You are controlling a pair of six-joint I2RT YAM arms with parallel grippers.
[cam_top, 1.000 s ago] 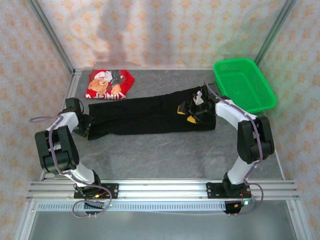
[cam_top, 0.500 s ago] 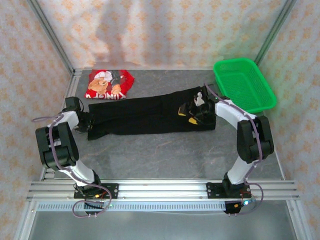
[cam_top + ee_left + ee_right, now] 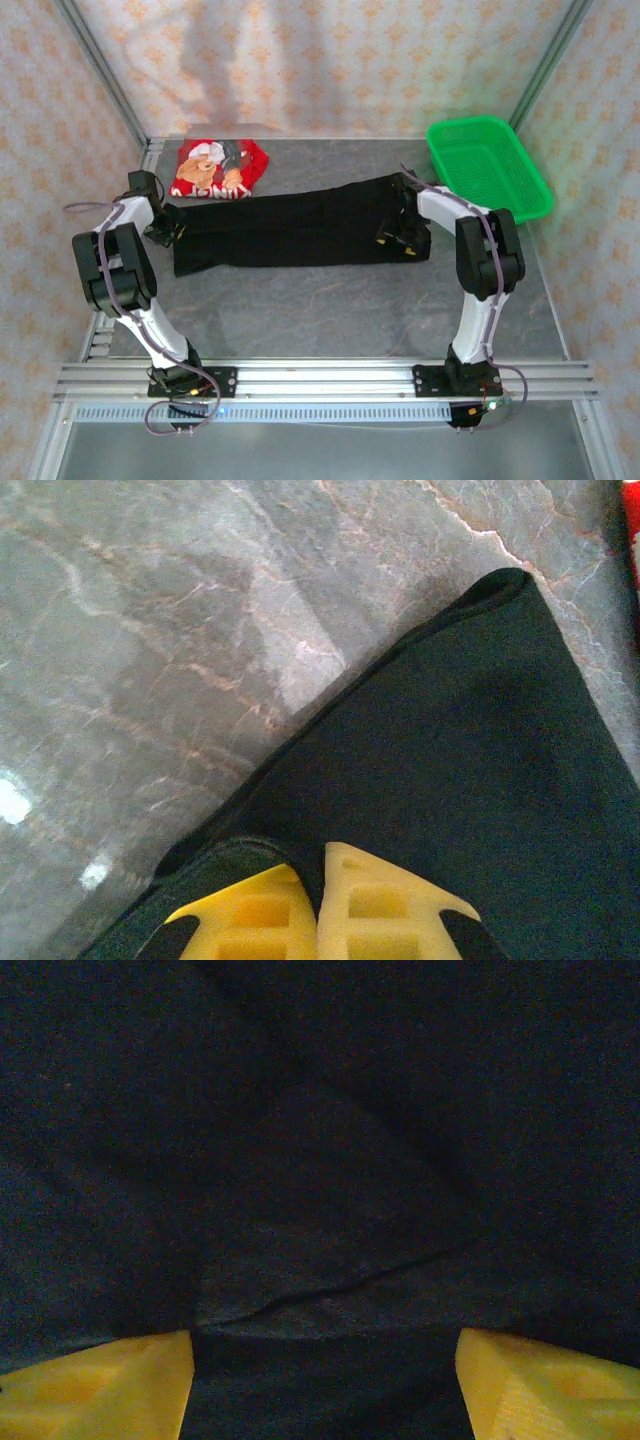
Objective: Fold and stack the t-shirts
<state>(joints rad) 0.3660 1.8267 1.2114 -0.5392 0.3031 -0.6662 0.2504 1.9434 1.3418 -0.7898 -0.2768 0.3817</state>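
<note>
Left wrist: left tool (image 3: pixel 318 865) pinches black shirt (image 3: pixel 470 780) edge; right tool (image 3: pixel 322 1338) open. Thin pinch may slip, skewing fold.

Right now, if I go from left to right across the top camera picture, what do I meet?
left gripper → black shirt → right gripper, over the shirt's right end → green basket
</note>
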